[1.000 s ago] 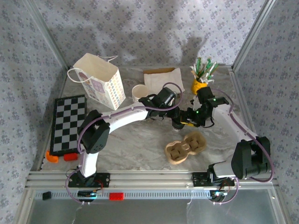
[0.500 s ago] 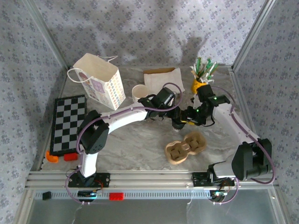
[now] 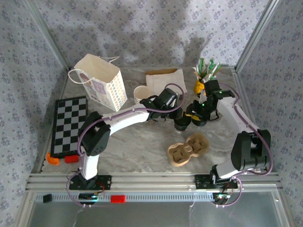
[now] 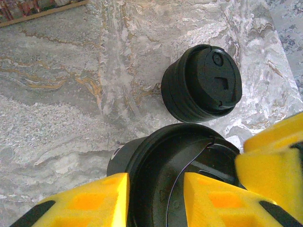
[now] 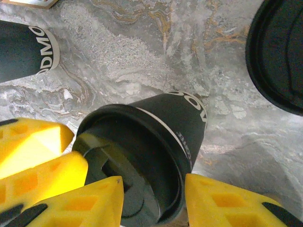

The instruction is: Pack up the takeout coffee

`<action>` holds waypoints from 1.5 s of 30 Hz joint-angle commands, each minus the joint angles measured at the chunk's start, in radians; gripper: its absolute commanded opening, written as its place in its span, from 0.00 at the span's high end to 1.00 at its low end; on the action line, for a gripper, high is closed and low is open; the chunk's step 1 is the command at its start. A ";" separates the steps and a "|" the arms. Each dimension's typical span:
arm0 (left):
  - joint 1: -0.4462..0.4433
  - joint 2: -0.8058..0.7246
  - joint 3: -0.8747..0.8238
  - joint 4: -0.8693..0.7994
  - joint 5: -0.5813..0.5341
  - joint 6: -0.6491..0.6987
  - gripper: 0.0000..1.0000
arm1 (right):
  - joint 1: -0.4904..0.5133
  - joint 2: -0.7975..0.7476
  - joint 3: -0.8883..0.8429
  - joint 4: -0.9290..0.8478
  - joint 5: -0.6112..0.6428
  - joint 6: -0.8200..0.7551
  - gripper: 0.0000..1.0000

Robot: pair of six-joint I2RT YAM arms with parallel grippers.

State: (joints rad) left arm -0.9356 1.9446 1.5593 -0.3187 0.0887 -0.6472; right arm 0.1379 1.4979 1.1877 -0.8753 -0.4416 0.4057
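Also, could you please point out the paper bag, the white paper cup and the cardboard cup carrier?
paper bag (image 3: 106, 87), top view, patterned front wall.
white paper cup (image 3: 141, 93), top view, its open top.
cardboard cup carrier (image 3: 188, 150), top view, its middle.

Cropped cups, lost lettering
In the left wrist view a black lidded paper cup (image 4: 161, 170) ran off the picture's edge; in the right wrist view another black cup (image 5: 19, 47) was cropped, its white lettering incomplete, as was a black round lid (image 5: 279, 52).
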 commanded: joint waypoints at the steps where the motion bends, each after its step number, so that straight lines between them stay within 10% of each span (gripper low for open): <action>1: 0.008 -0.011 0.019 -0.023 0.004 0.002 0.66 | -0.007 0.013 0.039 -0.002 -0.016 -0.025 0.62; 26: 0.028 -0.161 0.100 -0.145 -0.062 0.085 0.54 | 0.040 -0.108 0.133 -0.071 0.051 -0.047 0.51; 45: 0.208 -0.464 0.116 -0.513 -0.359 0.243 0.45 | 0.374 -0.202 0.085 0.141 0.187 -0.062 0.22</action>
State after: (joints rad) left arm -0.7792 1.5124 1.6306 -0.7261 -0.1894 -0.4412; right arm 0.4759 1.3067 1.2907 -0.8085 -0.2905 0.3405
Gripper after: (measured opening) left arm 0.542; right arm 0.772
